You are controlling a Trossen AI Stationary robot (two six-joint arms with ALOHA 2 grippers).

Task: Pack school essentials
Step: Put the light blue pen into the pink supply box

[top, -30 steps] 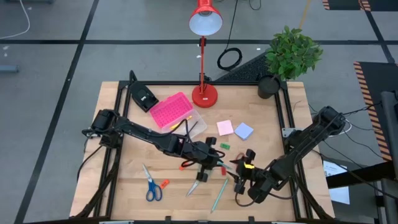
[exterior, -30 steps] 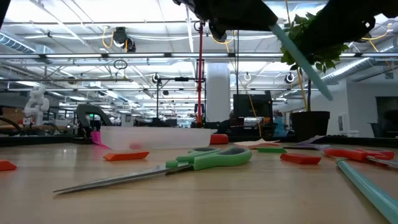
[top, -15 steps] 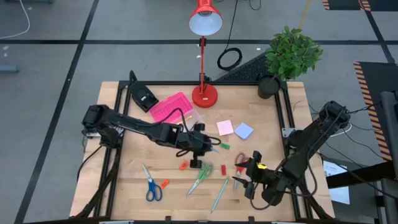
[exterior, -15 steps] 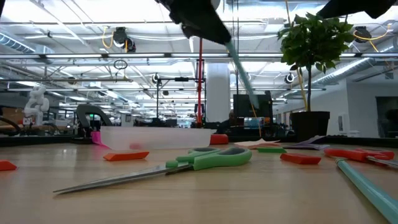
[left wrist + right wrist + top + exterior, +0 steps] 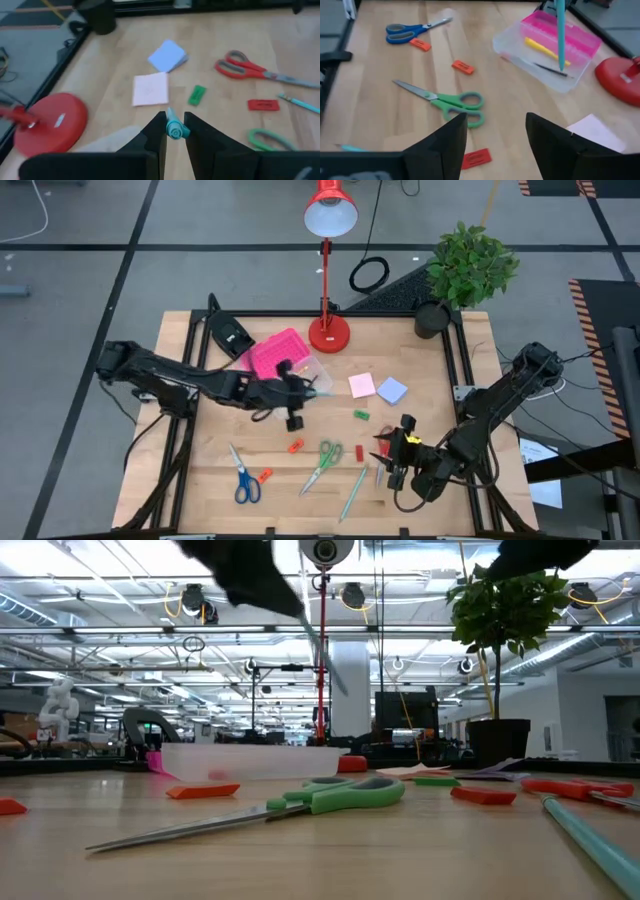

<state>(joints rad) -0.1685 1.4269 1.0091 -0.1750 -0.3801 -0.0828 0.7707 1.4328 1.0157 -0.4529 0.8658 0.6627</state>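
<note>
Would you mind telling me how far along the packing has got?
Done: a yellow pencil and a dark pen lie in the clear box. In hand: the left hand holds a teal pen above that box. Left: three scissors, blue, green and red, another teal pen, erasers and both note pads. The right hand is open.

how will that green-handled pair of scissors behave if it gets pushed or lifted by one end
The green-handled scissors with metal blades lie flat on the wooden table, so a push probably slides or spins them rather than rolling. The blades look closed and rigid; lifted by the handles, they would likely stay straight, though the pivot might swing open.
</note>
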